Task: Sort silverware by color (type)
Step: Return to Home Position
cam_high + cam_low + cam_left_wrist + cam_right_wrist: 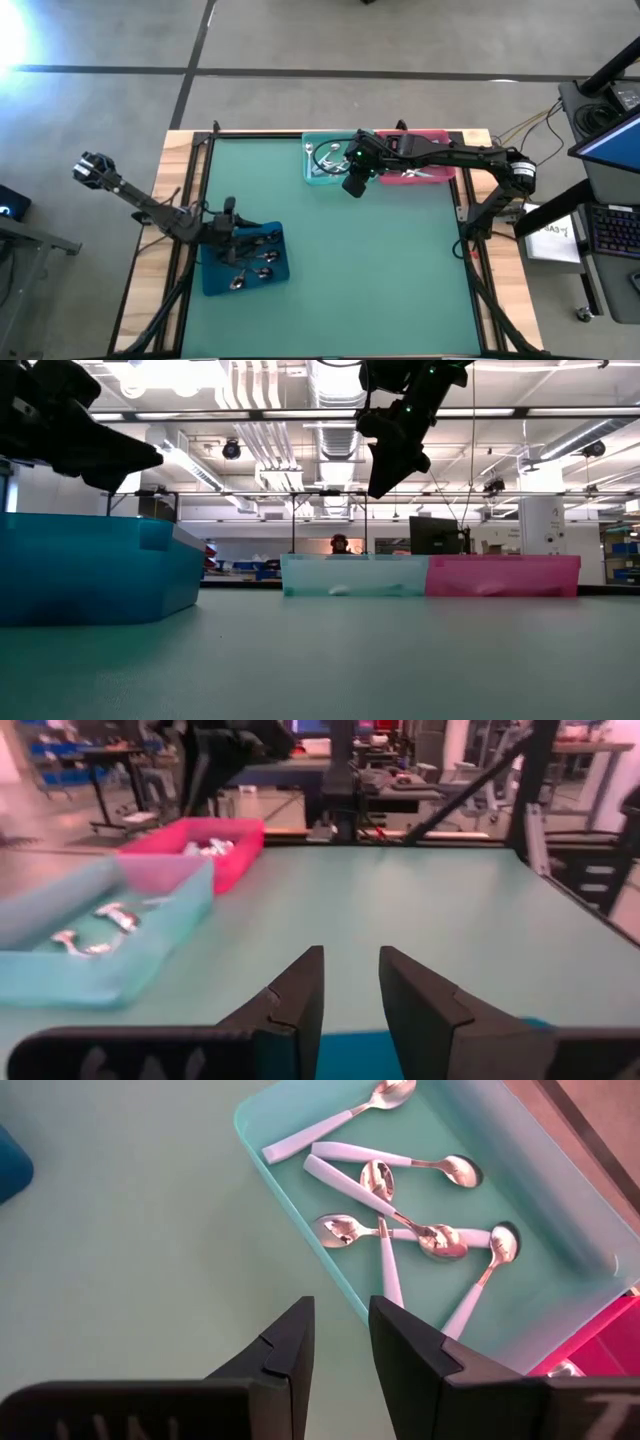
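Spoons with pale lavender handles (pixel 385 1190) are lying crossed in the teal bin (pixel 530 1190) at the far edge of the table (pixel 350 290), and dark spoons (pixel 258 262) are resting in the blue bin (pixel 212 282) near the table's left side. What look like silver spoons (pixel 210 847), blurred in the left wrist view, are sitting in the pink bin (pixel 235 860), which is touching the teal bin's side. The right hand (pixel 340 1315) is hanging in the air over the teal bin's near edge, its fingers narrowly parted and gripping nothing. The left hand (pixel 350 965) is hovering over the blue bin, its fingers likewise a narrow gap apart and empty.
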Motion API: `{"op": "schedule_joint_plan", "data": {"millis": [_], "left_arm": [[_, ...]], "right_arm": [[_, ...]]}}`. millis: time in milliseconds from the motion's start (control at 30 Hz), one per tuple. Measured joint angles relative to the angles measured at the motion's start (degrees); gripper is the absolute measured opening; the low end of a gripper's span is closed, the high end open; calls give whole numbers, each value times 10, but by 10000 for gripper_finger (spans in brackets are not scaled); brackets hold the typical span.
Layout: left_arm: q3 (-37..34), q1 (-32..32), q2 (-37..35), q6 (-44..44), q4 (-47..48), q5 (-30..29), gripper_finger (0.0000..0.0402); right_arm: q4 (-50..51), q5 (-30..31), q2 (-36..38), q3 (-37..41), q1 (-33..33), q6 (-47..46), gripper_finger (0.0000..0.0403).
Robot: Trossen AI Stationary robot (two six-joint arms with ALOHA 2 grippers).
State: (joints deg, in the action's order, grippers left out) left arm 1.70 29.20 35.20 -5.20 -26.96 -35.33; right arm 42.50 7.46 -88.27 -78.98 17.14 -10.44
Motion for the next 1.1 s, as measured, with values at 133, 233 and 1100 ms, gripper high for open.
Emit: {"op": "schedule_joint_plan", "data": {"millis": [133,233,1100], "left_arm": [[1,-34,-3,1,-3,-2,84],[-1,-64,-3,-3,-3,6,84],[-11,-188,-204,92,145,42,84]], "right_arm": [[0,0,0,0,0,0,89],[0,0,0,0,0,0,89],[0,0,0,0,0,0,89]]}}
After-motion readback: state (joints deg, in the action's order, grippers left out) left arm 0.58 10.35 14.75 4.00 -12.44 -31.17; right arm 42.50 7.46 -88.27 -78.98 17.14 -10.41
